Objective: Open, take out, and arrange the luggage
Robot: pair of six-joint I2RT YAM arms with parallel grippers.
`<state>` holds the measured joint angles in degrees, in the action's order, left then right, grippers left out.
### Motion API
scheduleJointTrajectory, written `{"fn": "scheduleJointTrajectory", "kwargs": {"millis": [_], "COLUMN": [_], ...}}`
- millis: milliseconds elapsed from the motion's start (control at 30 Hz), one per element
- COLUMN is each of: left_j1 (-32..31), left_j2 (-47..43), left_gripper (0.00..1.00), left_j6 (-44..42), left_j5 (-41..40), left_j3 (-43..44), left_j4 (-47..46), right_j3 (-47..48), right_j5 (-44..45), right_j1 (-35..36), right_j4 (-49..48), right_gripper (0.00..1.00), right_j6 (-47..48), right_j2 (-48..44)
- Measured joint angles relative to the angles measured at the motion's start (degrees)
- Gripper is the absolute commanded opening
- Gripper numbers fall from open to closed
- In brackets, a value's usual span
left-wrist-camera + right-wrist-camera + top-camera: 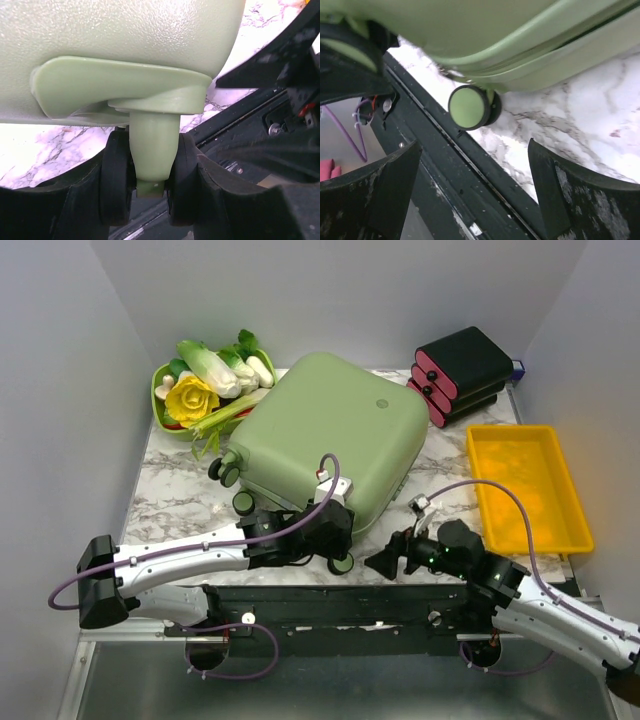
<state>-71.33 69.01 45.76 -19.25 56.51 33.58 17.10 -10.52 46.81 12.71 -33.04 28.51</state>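
left gripper point(338, 540) clamps the caster point(152, 155) at the near corner of the luggage point(330, 430), which lies flat and shut on the table point(180, 502). right gripper point(384, 562) gapes beside that corner. opening seems unstarted; next, find the seam.

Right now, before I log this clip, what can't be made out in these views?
Inside the luggage: shell closed in every view.
Round logo: too small to read, top view.
Blue object: mostly behind the black box, top view.
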Motion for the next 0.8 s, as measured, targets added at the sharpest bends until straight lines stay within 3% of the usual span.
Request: {"fn": "scheduleJointTrajectory", "kwargs": {"millis": [233, 400, 633, 800], "left_j1": [-0.02, -0.07, -0.07, -0.04], "left_j2": [0.55, 1.2, 2.62, 5.25], "left_gripper": [0.0, 0.0, 0.0, 0.0], "left_j6": [1.09, 1.49, 3.17, 4.2], "left_j5": [-0.15, 0.0, 0.5, 0.66], "left_j3": [1.55, 3.06, 5.73, 9.6], "left_j4": [1.77, 3.34, 6.14, 8.9], "right_j3": [-0.13, 0.61, 0.63, 0.63], "right_j5": [18.84, 27.76, 35.15, 40.57], "right_j1": [18.38, 21.51, 23.8, 25.75], "right_j4": [-7.85, -12.68, -24.09, -25.83], "right_gripper": [0.85, 0.78, 0.74, 0.67], "right_j6": [-3.58, -7.61, -8.28, -8.04], "right_j2": [8.96, 18.23, 20.9, 22.03]}}
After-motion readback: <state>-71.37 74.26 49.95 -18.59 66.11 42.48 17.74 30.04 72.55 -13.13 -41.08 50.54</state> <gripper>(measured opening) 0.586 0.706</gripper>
